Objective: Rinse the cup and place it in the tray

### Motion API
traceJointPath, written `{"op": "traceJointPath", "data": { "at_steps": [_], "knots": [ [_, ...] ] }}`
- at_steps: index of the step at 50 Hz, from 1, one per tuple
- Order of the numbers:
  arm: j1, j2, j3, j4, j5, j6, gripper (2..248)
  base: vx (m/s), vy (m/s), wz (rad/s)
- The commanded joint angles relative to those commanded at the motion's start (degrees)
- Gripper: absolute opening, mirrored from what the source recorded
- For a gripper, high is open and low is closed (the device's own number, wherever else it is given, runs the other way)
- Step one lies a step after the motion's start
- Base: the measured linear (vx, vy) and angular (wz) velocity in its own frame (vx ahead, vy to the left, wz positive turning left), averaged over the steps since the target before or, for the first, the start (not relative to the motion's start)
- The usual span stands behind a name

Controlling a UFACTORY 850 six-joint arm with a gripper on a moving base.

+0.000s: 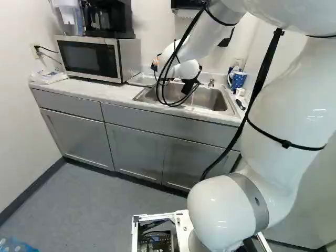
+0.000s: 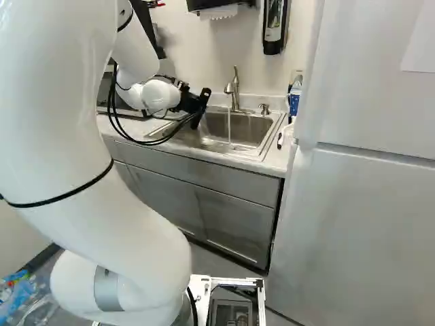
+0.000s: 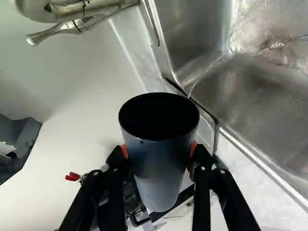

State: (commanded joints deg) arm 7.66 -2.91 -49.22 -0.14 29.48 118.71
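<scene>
Two fingers of the black gripper [image 3: 159, 151], with orange pads [image 3: 194, 148], held the dark grey, tapered cup [image 3: 159, 173] around its side, one pad pressed on either flank. The cup's open mouth faced back toward the wrist camera, and it looked tipped rather than upright. In the right base view the gripper hung left of the upper middle, over the back-left part of the stainless steel sink [image 2: 253, 133]. A thin stream of clear water [image 2: 229, 130] ran from the brushed metal faucet [image 2: 235, 95] at the upper middle of that view, and the gripper was clear of it, to its left.

Whether the cup had been rinsed could not be told, but the step in hand was likely the passage from rinsing to placing. What seemed to be the low, shiny tray [image 1: 142, 79] lay in the upper middle of the left base view, between the silver and black microwave [image 1: 90, 59] and the sink. The next move probably called for carrying the cup over that tray, levelling it, lowering it until supported, then letting go.
</scene>
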Motion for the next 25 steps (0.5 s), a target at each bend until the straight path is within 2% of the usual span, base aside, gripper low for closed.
{"op": "traceJointPath", "data": {
  "at_steps": [25],
  "knots": [
    [0.0, 0.0, 0.0, 0.0, 0.0, 0.0, 126, 0.000, 0.000, 0.000]
  ]
}}
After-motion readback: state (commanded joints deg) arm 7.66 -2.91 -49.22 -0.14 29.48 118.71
